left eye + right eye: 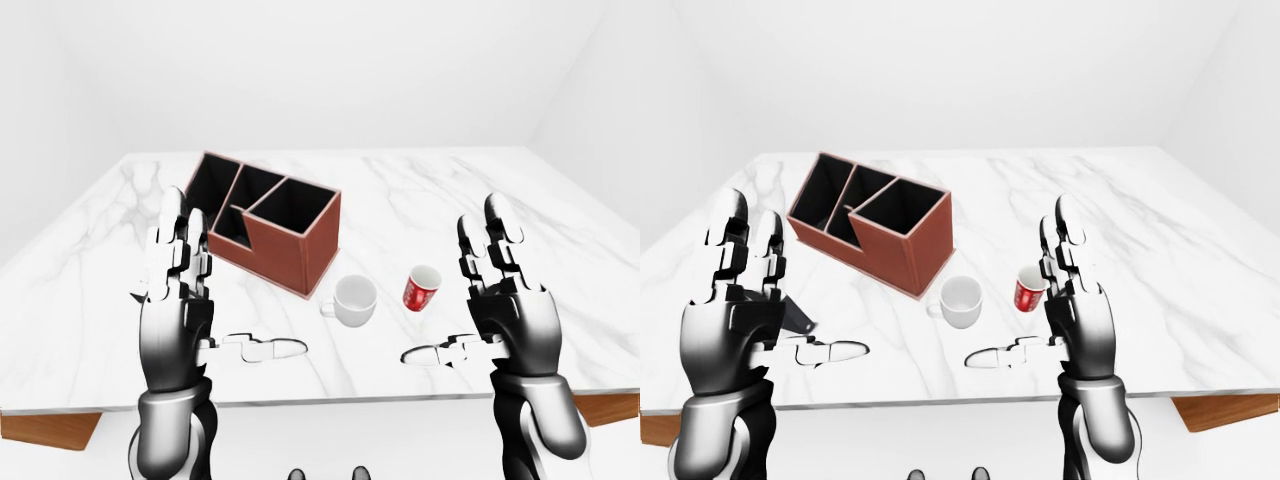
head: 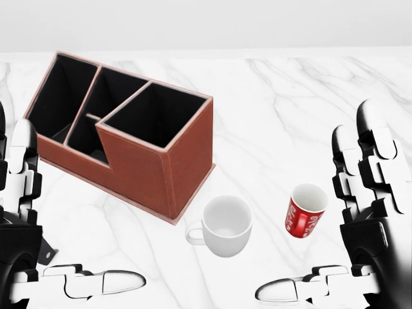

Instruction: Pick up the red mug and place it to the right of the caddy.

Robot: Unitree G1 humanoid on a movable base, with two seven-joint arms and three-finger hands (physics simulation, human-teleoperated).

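A red mug [image 2: 306, 210] with white lettering stands upright on the marble table [image 2: 290, 103], right of a white mug [image 2: 225, 225]. The brown caddy [image 2: 122, 132] with black compartments stands at the upper left of the head view, left of both mugs. My right hand [image 2: 351, 244] is open, fingers up and thumb pointing left, just right of the red mug and apart from it. My left hand [image 2: 38, 244] is open at the lower left, below the caddy, and holds nothing.
The table's near edge [image 1: 330, 405] runs across the bottom of the left-eye view, with brown wood showing at both corners. White walls stand behind the table. Bare marble lies right of the red mug and beyond it.
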